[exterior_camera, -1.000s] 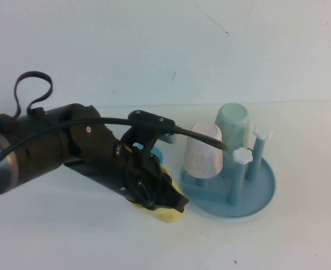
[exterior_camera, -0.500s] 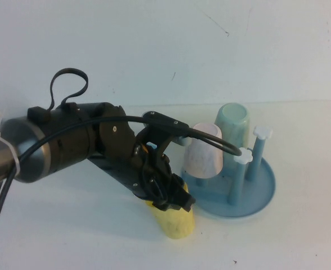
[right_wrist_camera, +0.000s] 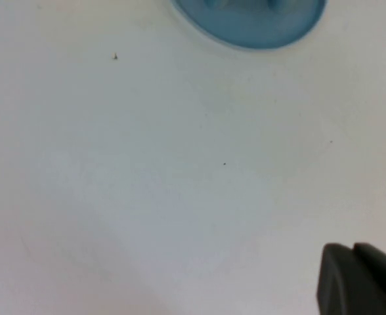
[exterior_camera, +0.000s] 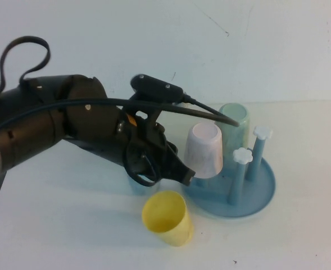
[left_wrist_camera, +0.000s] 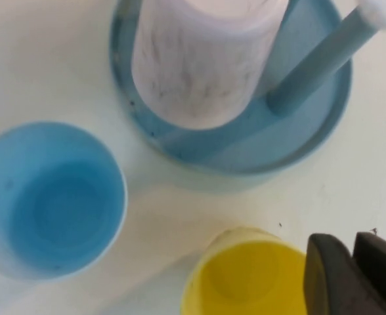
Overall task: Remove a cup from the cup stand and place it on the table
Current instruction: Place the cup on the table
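The pale-yellow cup stands upright and free on the white table, just in front of the blue cup stand. It also shows in the left wrist view, mouth up. My left gripper hangs above and behind it, beside the stand, holding nothing. In the left wrist view the left gripper has its fingers only slightly apart. My right gripper is shut over bare table and out of the high view.
A pale-pink cup and a pale-green cup sit upside down on the stand's pegs. Two white-knobbed pegs are bare. A blue cup stands on the table under my left arm. The stand's rim shows in the right wrist view.
My left gripper let go of the yellow cup and rose up and back. The cup went from tilted under the fingers to standing upright alone.
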